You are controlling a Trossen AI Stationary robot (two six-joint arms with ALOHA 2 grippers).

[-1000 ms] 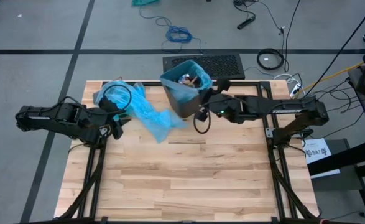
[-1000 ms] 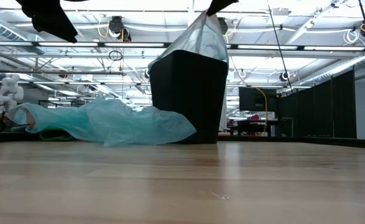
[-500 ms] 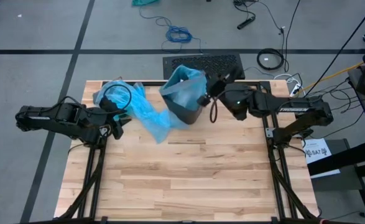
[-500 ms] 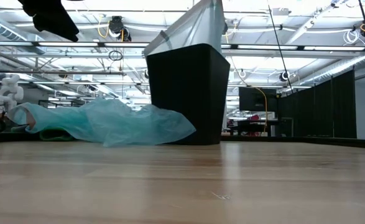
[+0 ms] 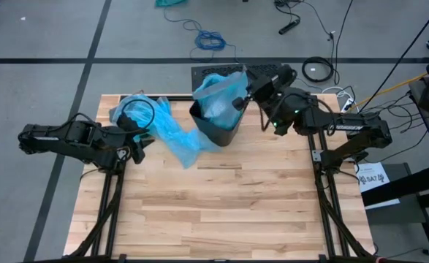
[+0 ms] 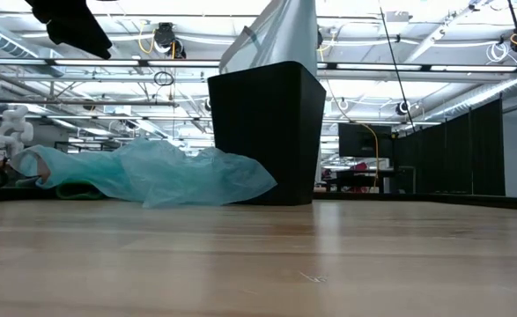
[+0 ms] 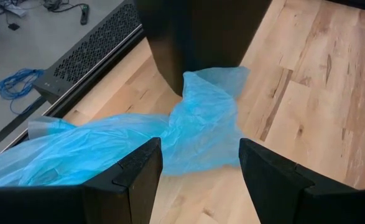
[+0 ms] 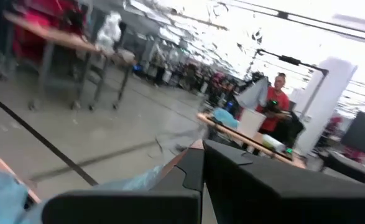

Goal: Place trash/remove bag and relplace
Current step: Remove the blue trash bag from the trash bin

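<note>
The black plastic bin is set at the worktop's rear; the loose blue plastic bag is spread to its left.

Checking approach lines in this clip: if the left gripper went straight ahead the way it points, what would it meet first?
Probably the loose blue bag on the table; the black bin stands just behind it. The left gripper is open.

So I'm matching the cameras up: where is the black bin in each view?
High view: the bin stands at the table's far edge, centre, with the right gripper shut on its blue liner.
Low view: centre, tall and dark.
Left wrist view: top centre.
Right wrist view: not in it.
Shared landmark: the loose blue bag beside the bin.
</note>
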